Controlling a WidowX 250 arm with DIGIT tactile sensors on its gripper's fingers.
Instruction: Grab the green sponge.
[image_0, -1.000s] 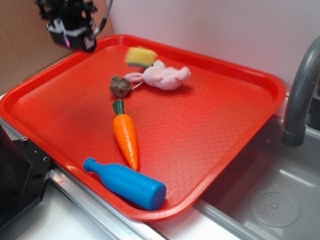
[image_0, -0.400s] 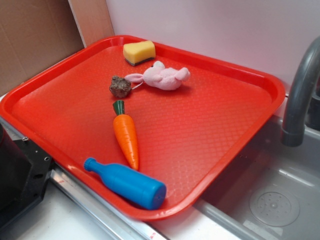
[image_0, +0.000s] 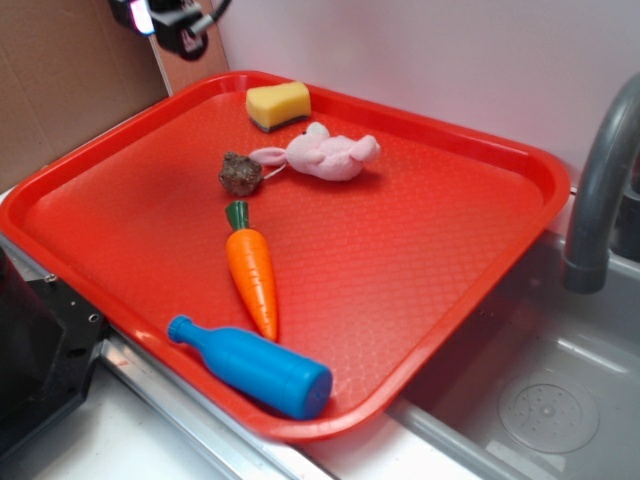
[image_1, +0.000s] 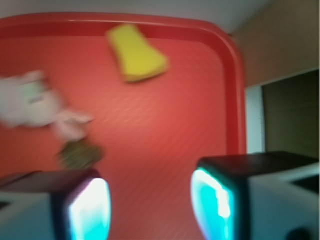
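Gripper (image_1: 150, 205): fingers spread apart with nothing between them, seen blurred in the wrist view; in the exterior view only a dark part of it showed at the top edge (image_0: 165, 15), above the tray's far left corner.
Sponge (image_0: 278, 104): lay on the tray near the far edge, close to the far left corner, yellow face up with a thin dark layer underneath; well apart from the gripper. In the wrist view it sat by the far rim (image_1: 135, 53).
Tray (image_0: 470, 250): red, textured floor, raised rim, set beside a sink.
Bunny (image_0: 330, 155): pink plush, lying just beside the sponge, toward the tray's middle.
Brown lump (image_0: 240, 173): small and rough, touching or nearly touching the bunny's near end; the blur made it hard to tell which.
Carrot (image_0: 252, 270): orange, green top pointing to the lump, lying mid-tray.
Bottle (image_0: 255, 367): blue, on its side along the near edge, just beside the carrot's tip.
Faucet (image_0: 598, 190): grey, at the right edge of the exterior view.
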